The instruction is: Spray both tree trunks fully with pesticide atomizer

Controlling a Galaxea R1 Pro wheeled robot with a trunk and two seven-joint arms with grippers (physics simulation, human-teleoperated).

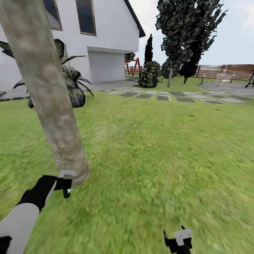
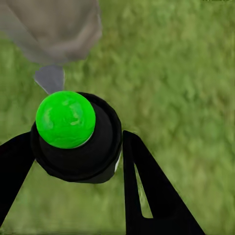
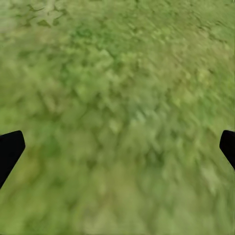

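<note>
Fingers (image 2: 147, 196) of the left gripper (image 2: 73, 161) are clamping the pesticide atomizer (image 2: 76, 139), a black body with a bright green round cap, seen from above in the left wrist view. From the head view, the left gripper (image 1: 65, 183) is holding the atomizer low, just beside the base of the tree trunk (image 1: 46, 88), its grey nozzle pointing at the bark. Pesticide (image 1: 61, 151) is showing as fine whitish specks scattered over the trunk's lower part. The trunk is leaning, pale grey-brown and mottled, rising out of the lawn (image 1: 158, 148).

Right gripper (image 1: 178, 241) is hanging low over bare grass, well apart from the trunk; its fingertips (image 3: 10, 149) are sitting wide apart at the edges of the right wrist view, with nothing between them.

Beyond the lawn: a white house (image 1: 106, 38), stepping stones (image 1: 169, 95), dark trees (image 1: 187, 31), a brown slat fence (image 1: 225, 70).
</note>
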